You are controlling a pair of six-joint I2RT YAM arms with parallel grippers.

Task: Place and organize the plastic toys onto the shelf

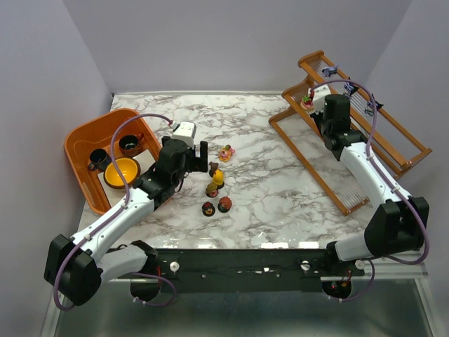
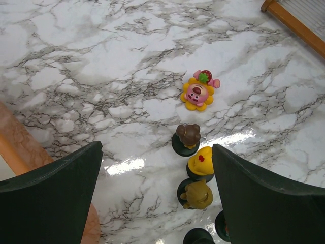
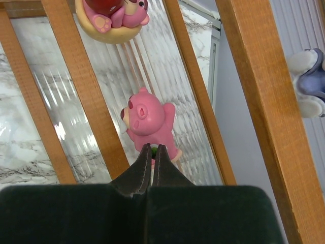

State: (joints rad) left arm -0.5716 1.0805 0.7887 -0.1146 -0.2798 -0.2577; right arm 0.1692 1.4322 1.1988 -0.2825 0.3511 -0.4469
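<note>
Shelf (image 1: pixel 309 167): seen whole only from overhead, far right.
My right claw (image 3: pixel 152 147): closed, tips against pink bear (image 3: pixel 147 119) on its rods.
My left claw (image 2: pixel 156 150): wide open above yellow duck (image 2: pixel 201 160), marble table (image 2: pixel 76 61).

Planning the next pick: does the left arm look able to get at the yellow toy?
Probably yes: the left claw hangs open above the yellow toy, nothing covers it, though two brown toys stand close beside it.
</note>
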